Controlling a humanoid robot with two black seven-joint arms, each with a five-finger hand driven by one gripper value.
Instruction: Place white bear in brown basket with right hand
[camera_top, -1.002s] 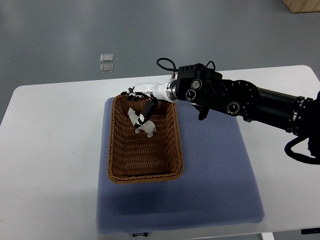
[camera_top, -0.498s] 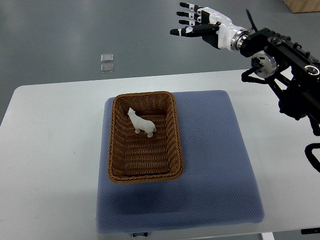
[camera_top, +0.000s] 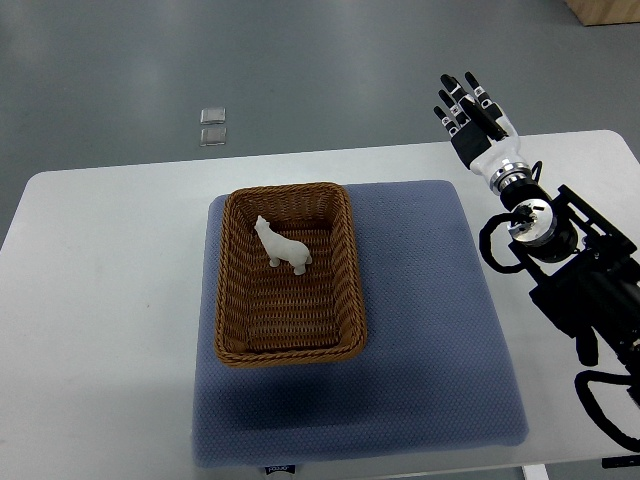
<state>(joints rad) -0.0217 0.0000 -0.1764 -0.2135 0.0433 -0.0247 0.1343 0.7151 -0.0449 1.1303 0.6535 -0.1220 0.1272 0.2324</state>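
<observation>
Small white bear figurine (camera_top: 282, 245): seen standing on its legs inside the basket, in the far half, a little left of the middle line; its head is turned toward the far-left corner. No hand is touching it.

Brown woven wicker basket (camera_top: 222, 300): rectangular, open-topped, set lengthwise on the left part of the mat. Only the bear is seen inside.

Blue-grey textured fabric mat (camera_top: 430, 330): laid flat on the tabletop, under the basket; its right half is bare. A small dark label is seen at its near edge, but the print is too small to be read.

White rounded tabletop (camera_top: 100, 300): the mat is carried on it; bare white surface is seen to the left of the mat and along the far edge.

Right hand (camera_top: 470, 115): white-palmed with black finger segments, held up over the far-right edge of the tabletop, well apart from the basket and the bear. It is pointed away from the robot.

Fingers (camera_top: 472, 92): stretched out nearly straight and slightly spread; nothing is held in them. The thumb is probably tucked beside the palm, though this is hard to make out.

Right arm (camera_top: 580, 290): black, jointed, with loose cables, brought in from the right edge and bent upward toward the hand.

Two small clear square items (camera_top: 212, 125): lying on the grey floor beyond the tabletop, one just beside the other.
</observation>
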